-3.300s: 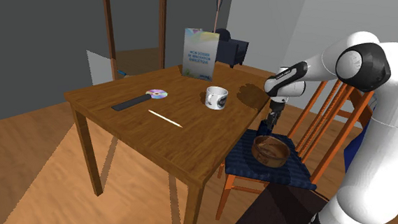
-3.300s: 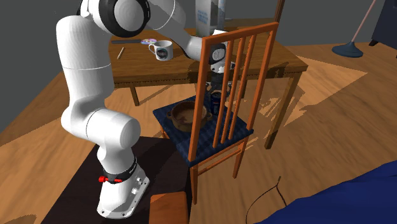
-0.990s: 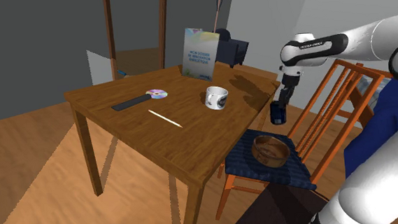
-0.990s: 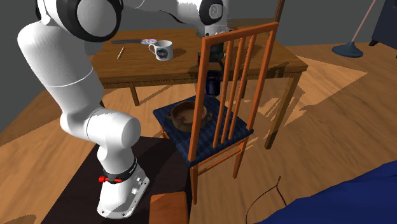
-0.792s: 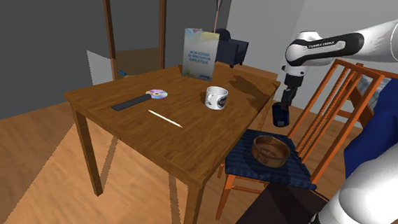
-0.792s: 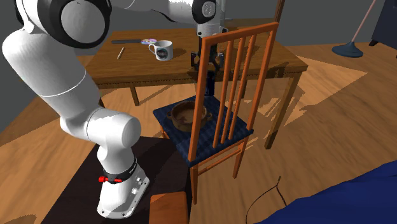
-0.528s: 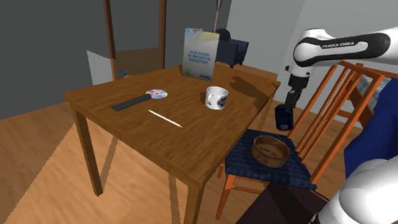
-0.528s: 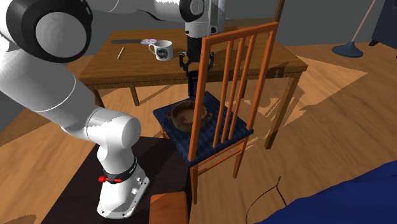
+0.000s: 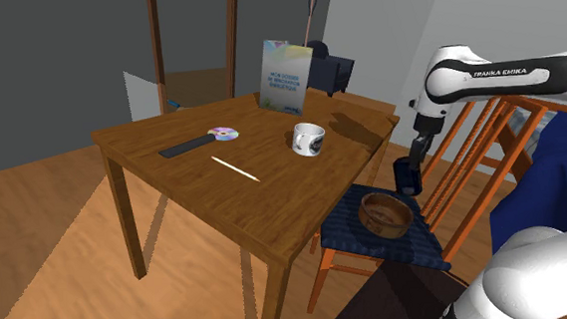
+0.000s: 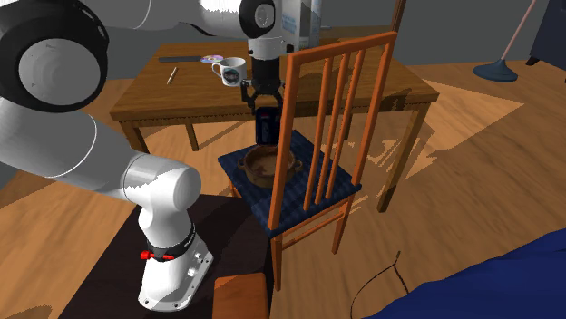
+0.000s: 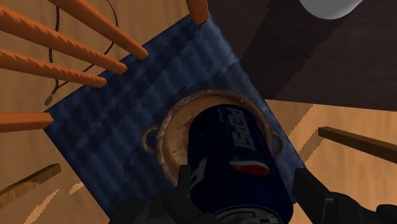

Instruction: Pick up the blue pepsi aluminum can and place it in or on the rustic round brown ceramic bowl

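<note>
Holding the can (image 10: 268, 124) in the gripper (image 10: 263, 109), with the fingers (image 11: 191, 184) clamped on its round wall near the top end, one at each side. Hanging upright in the air above the bowl (image 9: 363, 210), apart from it and not yet inside. In the wrist view, off to one side of the opening: brown rim in view only past the dark blue body's far end and left side. Under it, the bowl on the blue cushion (image 9: 347, 228) of the chair (image 10: 337, 95), just beside the table (image 9: 223, 182) with a mug (image 9: 308, 139) on it.

Judged to be at the end of the carry, just ahead of the lowering.

Probably a light thing of thin metal, smooth and a little slippery. Easy to dent with too much squeeze, easy to lose with too little. Best taken across the round wall at two opposite sides, as here, and not at the ends.

As for the bowl, likely hard and brittle, so better to come down slowly and to let go only with the can's bottom touching the inside, or almost. Apparently taller than the depth of the bowl, so may tip against the rim after release. Also wise to keep off the chair's back rails, near to the gripper in the second exterior view.
</note>
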